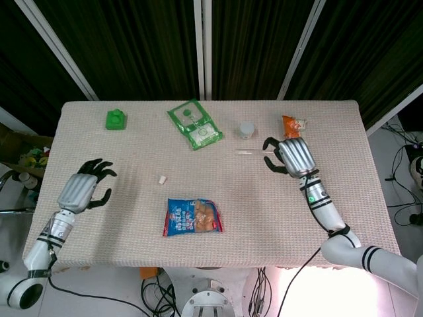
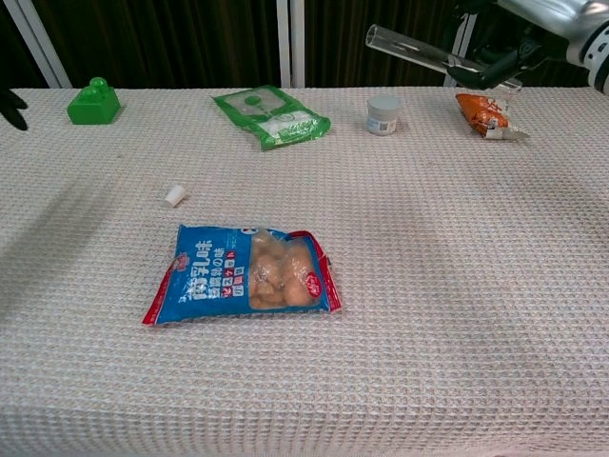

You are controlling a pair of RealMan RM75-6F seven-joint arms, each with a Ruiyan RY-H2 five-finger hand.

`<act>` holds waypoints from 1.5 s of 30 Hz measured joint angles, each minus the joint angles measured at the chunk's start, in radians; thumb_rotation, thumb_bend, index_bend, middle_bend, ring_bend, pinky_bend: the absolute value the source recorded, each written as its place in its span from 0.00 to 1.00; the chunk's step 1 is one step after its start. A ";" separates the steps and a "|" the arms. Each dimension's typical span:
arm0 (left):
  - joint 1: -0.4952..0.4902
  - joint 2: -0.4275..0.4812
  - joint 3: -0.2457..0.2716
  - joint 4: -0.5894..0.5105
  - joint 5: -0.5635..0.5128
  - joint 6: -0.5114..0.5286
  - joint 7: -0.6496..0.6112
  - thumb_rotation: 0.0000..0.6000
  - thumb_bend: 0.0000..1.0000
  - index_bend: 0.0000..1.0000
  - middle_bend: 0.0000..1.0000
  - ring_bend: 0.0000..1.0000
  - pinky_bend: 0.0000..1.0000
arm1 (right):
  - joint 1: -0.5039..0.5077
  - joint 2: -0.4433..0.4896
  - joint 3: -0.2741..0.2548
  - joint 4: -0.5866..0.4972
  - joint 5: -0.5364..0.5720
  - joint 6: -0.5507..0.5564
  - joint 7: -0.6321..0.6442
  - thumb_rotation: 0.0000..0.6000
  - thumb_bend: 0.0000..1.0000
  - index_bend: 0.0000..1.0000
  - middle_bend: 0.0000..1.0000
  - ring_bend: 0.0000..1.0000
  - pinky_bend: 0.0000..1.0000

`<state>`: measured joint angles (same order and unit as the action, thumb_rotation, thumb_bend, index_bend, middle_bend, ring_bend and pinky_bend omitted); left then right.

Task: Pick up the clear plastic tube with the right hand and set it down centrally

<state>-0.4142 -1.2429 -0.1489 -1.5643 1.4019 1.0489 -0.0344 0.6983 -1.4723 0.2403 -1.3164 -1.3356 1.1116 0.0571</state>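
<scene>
My right hand (image 1: 291, 156) grips one end of the clear plastic tube (image 2: 409, 48) and holds it raised well above the table's back right. The tube sticks out to the left of the hand (image 2: 514, 43), tilted a little, its open end toward the centre. From the head camera the tube (image 1: 250, 152) is only a faint streak left of the fingers. My left hand (image 1: 82, 188) hovers over the table's left side with fingers spread and nothing in it; the chest view catches just its dark fingertips (image 2: 11, 105).
On the table lie a blue snack bag (image 2: 245, 273), a small white cap (image 2: 174, 196), a green packet (image 2: 271, 114), a green block (image 2: 93, 103), a white jar (image 2: 383, 113) and an orange packet (image 2: 485, 112) below the raised hand.
</scene>
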 measured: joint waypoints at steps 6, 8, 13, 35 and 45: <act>-0.150 -0.135 -0.040 0.108 -0.055 -0.149 0.026 0.09 0.75 0.36 0.14 0.07 0.07 | -0.029 0.039 0.001 -0.037 0.016 0.011 -0.010 1.00 0.63 0.83 1.00 1.00 1.00; -0.188 -0.182 -0.047 0.147 -0.070 -0.181 0.039 0.02 0.74 0.37 0.14 0.07 0.07 | -0.029 0.038 0.000 -0.035 0.017 0.008 -0.011 1.00 0.63 0.83 1.00 1.00 1.00; -0.250 -0.268 -0.057 0.218 -0.115 -0.224 0.084 0.00 0.74 0.37 0.14 0.07 0.07 | -0.028 0.028 -0.003 -0.022 0.018 -0.002 -0.008 1.00 0.63 0.83 1.00 1.00 1.00; -0.297 -0.371 -0.025 0.310 -0.245 -0.237 0.208 0.00 0.73 0.40 0.13 0.07 0.07 | -0.023 -0.014 -0.012 0.038 0.006 -0.023 0.027 1.00 0.63 0.84 1.00 1.00 1.00; -0.271 -0.296 0.004 0.207 -0.245 -0.194 0.242 0.00 0.73 0.45 0.13 0.07 0.07 | -0.023 -0.019 -0.012 0.037 -0.002 -0.019 0.030 1.00 0.63 0.84 1.00 1.00 1.00</act>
<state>-0.6851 -1.5390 -0.1446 -1.3574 1.1564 0.8545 0.2074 0.6751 -1.4913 0.2284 -1.2789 -1.3376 1.0922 0.0870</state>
